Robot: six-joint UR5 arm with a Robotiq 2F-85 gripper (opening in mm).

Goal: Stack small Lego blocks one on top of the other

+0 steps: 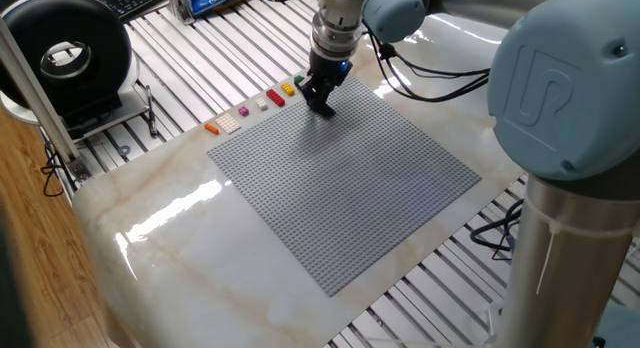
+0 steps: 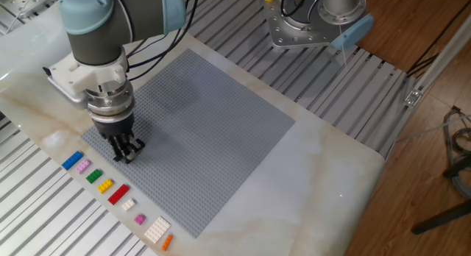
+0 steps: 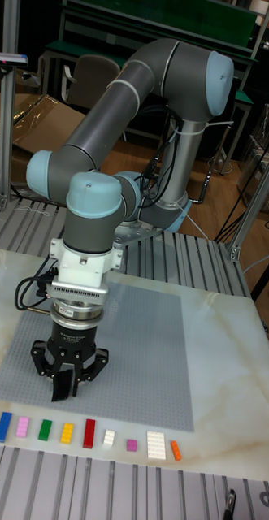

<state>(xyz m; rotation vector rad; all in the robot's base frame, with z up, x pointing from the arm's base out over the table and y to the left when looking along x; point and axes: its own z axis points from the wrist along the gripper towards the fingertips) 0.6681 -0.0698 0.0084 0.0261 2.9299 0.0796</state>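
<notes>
The small Lego blocks lie in a row on the marble beside the grey baseplate [image 3: 142,341]: blue [image 3: 2,426], pink [image 3: 22,426], green [image 3: 45,429], yellow [image 3: 67,432], red [image 3: 88,433], white [image 3: 109,438], then more. The other fixed view shows the same row, from blue [image 2: 71,161] through red [image 2: 118,194] to orange [image 2: 166,242]. My gripper [image 3: 67,392] [image 2: 126,154] [image 1: 322,106] points down, just above the baseplate near its edge by the row, roughly opposite the green and yellow blocks. Its fingers are partly open and no block shows between them.
Slatted metal table sections surround the marble slab [image 1: 190,238]. A black round device [image 1: 65,58] stands at the far left in one fixed view. The arm's base [image 2: 309,24] and cables sit behind the baseplate.
</notes>
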